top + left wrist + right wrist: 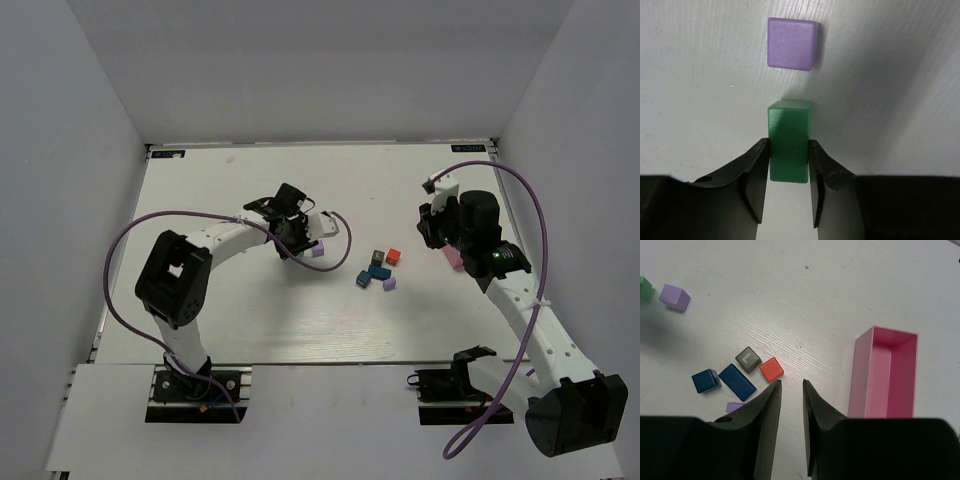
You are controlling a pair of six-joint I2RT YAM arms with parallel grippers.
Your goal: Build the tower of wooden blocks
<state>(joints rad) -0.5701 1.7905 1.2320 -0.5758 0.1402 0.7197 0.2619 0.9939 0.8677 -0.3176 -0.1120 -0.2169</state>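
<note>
Top external view shows the left claw (303,240) low over the worktop (250,310), just beside a purple cube (318,251), with the loose wood blocks (378,270) well apart to its right and a pink tray (454,258) beyond them; nothing is stacked, so the tower looks not yet begun. From here I cannot make out what the claw holds. Left wrist view settles it: the claw is clamped on a green block (788,140), pads flat against its two long side faces, the purple cube lying near ahead but apart. Right wrist view has the right claw (791,384) with its fingers a little apart around nothing, hovering near a red cube (771,369), a dark cube (748,359) and a blue bar (737,382). These pieces are likely light, stiff and smooth-painted, so they may slip or twist; taking them squarely on opposite flat faces, near mid-length, should serve best.
</note>
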